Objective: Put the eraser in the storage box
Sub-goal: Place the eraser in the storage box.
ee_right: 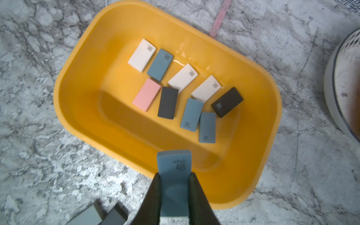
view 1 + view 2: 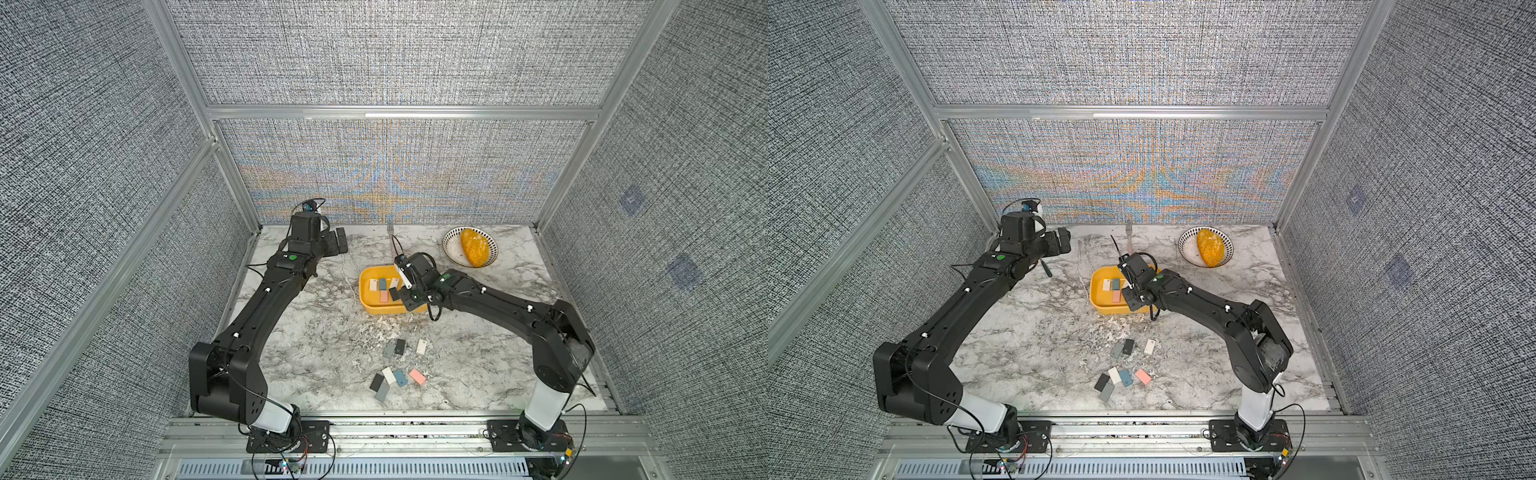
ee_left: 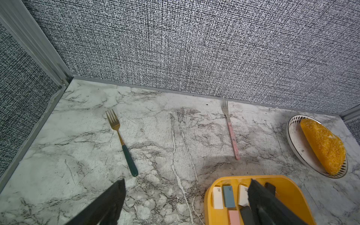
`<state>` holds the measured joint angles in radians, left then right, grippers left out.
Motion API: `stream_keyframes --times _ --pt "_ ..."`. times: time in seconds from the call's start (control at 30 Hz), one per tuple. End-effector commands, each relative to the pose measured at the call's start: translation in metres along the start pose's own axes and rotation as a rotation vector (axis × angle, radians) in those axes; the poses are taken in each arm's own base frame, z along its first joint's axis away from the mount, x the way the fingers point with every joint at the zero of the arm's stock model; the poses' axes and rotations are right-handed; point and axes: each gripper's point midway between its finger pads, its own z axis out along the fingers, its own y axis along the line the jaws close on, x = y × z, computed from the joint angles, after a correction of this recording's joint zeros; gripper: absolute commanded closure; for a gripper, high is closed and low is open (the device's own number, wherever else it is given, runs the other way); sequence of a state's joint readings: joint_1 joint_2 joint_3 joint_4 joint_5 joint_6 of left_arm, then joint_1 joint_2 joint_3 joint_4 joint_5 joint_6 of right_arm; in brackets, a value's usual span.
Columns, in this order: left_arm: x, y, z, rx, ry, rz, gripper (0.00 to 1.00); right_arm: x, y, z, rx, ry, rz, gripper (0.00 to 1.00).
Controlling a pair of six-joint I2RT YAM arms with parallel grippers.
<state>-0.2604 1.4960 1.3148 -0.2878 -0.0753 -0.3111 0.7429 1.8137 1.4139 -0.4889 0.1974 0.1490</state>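
- The white marble-patterned table lies beneath both pincers. A scatter of loose flat erasers rests on it behind the right pincer, towards that arm's base.
- The shallow yellow plastic storage box, rectangular with rounded corners, sits directly below and ahead of the right pincer. Its nearer half is bare floor, while its farther half is taken up.
- The left pincer stands with its jaws spread wide and holds nothing. It is well apart from the box at the far edge of the table and has no part in this step.
- The right pincer grips a blue-grey rectangular eraser stamped 4B by its long sides. The printed end sticks out past the fingertips.
- That eraser hangs above the box's near wall, roughly over the line where the wall meets the floor, and is not yet inside.
- Nine small erasers in white, blue, pink and black lie flat ahead of the pincer, in the far part of the box.
- To release well, I judge the pincer should ease a little forward until it is over the bare floor.
- It should then come down low and part its jaws. A drop from here risks the eraser striking the wall and tipping out.
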Motion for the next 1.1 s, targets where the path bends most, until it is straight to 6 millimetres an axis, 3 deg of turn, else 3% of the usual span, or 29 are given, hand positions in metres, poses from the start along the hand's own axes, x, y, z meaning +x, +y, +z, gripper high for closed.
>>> stream_keyframes --times 0.0,0.37,1.07 --pt "-0.01 -0.004 -0.003 0.016 -0.033 0.004 0.0 -0.01 -0.008 0.006 0.01 -0.006 0.028 0.78" --pt "-0.011 -0.003 -0.003 0.014 -0.032 0.007 0.0 -0.018 -0.038 0.037 0.048 0.008 0.096 0.78" --pt "-0.008 -0.005 0.007 0.017 -0.011 0.016 0.0 -0.009 -0.059 0.085 0.104 0.055 0.133 0.78"
